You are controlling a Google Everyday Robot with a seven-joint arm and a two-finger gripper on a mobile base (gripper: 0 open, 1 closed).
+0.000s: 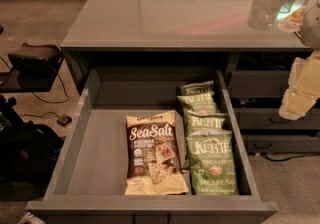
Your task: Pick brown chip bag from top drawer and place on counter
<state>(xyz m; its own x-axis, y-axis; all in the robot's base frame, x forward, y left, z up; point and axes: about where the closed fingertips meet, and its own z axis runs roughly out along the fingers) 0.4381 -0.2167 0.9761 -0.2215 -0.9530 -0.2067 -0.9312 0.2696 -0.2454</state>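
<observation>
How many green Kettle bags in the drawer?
4 green bags in a row along the drawer's right wall: front, second, third, rear; others may hide beneath. Tool at picture's right edge, outside the drawer.

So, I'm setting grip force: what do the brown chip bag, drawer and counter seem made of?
Brown chip bag: probably thin printed plastic film; it creases and shines faintly. Drawer: matte grey, painted metal or laminate, unclear which. Counter: hard and glossy, with reflections; perhaps glass or polished laminate. The gripper hangs at the right edge, outside the drawer.
</observation>
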